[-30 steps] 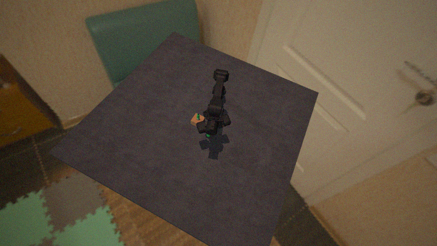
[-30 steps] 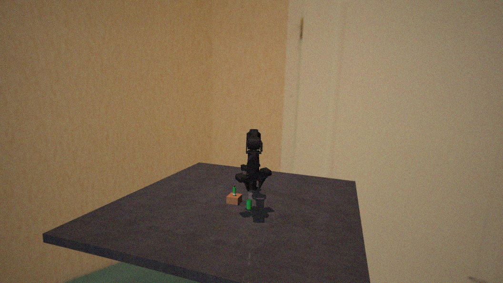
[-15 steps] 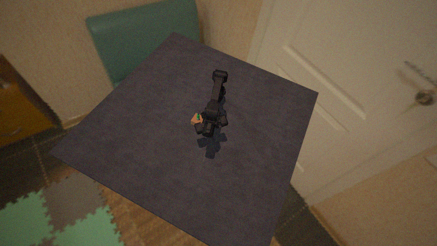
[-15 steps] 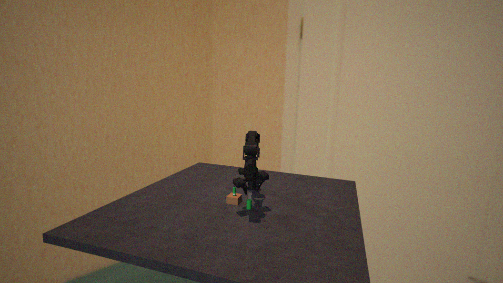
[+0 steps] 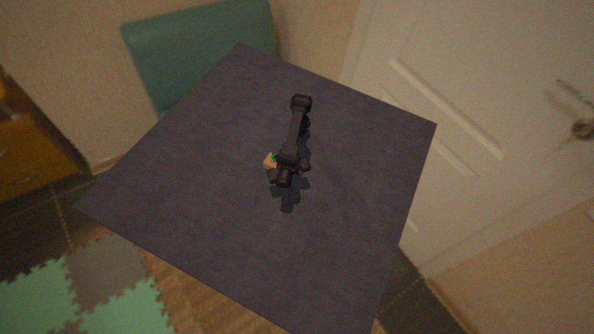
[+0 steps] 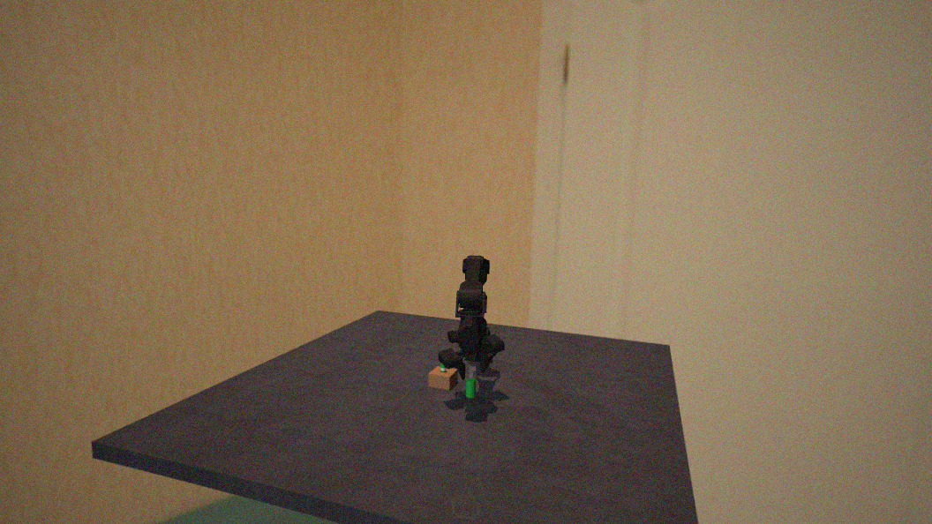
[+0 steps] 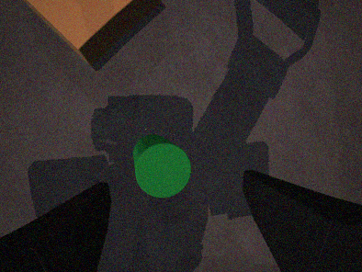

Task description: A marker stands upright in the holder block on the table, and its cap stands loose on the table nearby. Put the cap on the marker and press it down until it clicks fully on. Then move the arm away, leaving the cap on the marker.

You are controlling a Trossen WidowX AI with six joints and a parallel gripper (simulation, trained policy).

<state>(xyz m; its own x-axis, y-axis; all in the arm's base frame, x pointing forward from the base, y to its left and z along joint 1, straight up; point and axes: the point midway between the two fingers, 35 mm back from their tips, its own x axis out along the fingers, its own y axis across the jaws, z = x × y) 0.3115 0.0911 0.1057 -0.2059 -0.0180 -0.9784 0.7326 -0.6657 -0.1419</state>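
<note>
The cap (image 6: 470,389) (image 7: 163,170) is a green cylinder standing upright on the table; the arm hides it in the top view. My gripper (image 6: 473,373) (image 7: 177,187) is open and empty, pointing down just above the cap. In the wrist view the cap shows between the two black fingers, a little nearer the left one, with a gap on both sides. The marker (image 5: 272,157) (image 6: 443,369) stands in the orange-brown holder block (image 5: 268,165) (image 6: 442,379) (image 7: 83,18), left of the gripper in the top and exterior views. One finger partly hides the marker's top in the exterior view.
The dark table top (image 5: 199,199) (image 6: 364,449) carries the arm, the block and the cap. The block's corner is at the wrist view's upper left, close to the cap. The arm's shadow lies around the cap. A green chair (image 5: 199,45) stands behind the table.
</note>
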